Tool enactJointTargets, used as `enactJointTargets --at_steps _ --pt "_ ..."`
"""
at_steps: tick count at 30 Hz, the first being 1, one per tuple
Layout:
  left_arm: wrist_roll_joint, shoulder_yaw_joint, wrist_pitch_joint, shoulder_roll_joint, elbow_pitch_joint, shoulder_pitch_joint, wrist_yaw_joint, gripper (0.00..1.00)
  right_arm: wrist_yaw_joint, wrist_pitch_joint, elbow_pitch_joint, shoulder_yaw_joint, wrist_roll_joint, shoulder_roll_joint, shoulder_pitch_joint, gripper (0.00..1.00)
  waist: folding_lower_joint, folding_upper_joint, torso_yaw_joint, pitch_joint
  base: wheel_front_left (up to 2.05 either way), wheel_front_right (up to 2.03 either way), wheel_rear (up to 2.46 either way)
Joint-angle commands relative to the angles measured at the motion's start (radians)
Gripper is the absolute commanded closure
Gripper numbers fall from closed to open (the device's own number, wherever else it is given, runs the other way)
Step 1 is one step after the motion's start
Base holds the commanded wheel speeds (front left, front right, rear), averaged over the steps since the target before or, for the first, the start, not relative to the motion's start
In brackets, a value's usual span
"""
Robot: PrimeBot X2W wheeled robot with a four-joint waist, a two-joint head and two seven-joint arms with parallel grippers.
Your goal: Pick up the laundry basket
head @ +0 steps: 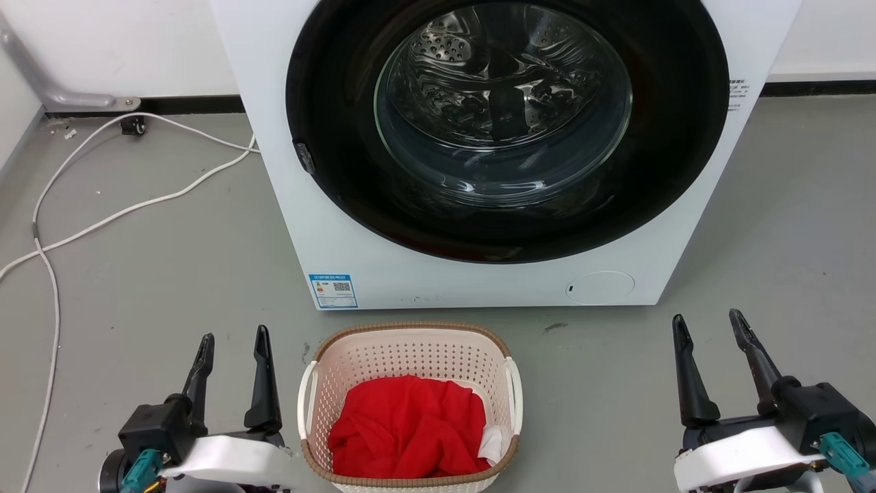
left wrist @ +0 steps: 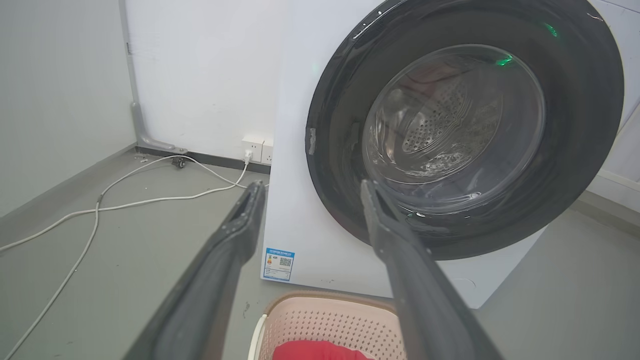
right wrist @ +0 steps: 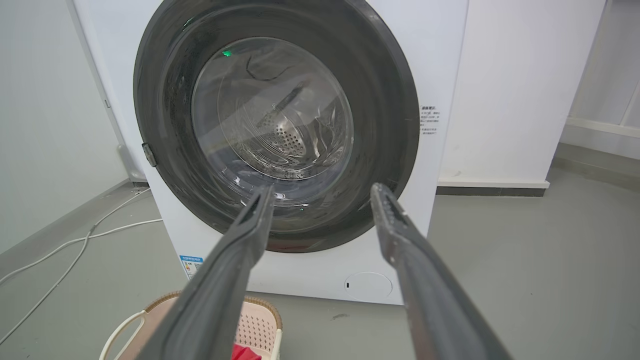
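The cream perforated laundry basket (head: pixel 410 356) sits on the grey floor (head: pixel 787 239) just in front of the washer (head: pixel 342 233), below its round dark door (head: pixel 328 137), with a red cloth (head: pixel 407 428) bunched inside. The left gripper (head: pixel 233 335) hangs in front of the washer's left corner, fingers (head: pixel 263 383) spread and empty, and the right gripper (head: pixel 706 318) hangs off the washer's right corner, likewise spread wide and holding nothing, neither one touching the basket. A white cable (head: pixel 137 209) trails across the floor away from the washer's left side
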Motion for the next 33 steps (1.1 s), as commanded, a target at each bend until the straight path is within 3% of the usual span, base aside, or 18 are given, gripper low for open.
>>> enactJointTargets --at_steps 1,17,33 --pt "0.024 -0.002 -0.01 0.004 -0.009 0.005 0.003 0.0 0.0 -0.007 -0.01 -0.001 -0.019 -0.003 0.01 0.0 0.0 0.0 0.0 0.0 0.0 0.0 0.0" --pt "0.147 -0.007 -0.04 0.004 -0.02 0.016 0.011 0.0 0.0 -0.037 -0.018 -0.002 -0.094 -0.003 0.021 0.0 0.0 0.0 -0.003 0.001 0.0 0.0 0.0" --pt "0.146 -0.002 -0.041 0.004 -0.013 0.02 0.019 0.0 0.0 -0.037 0.002 -0.005 -0.046 -0.003 0.019 0.0 0.0 0.0 -0.005 -0.002 0.0 0.0 0.0"
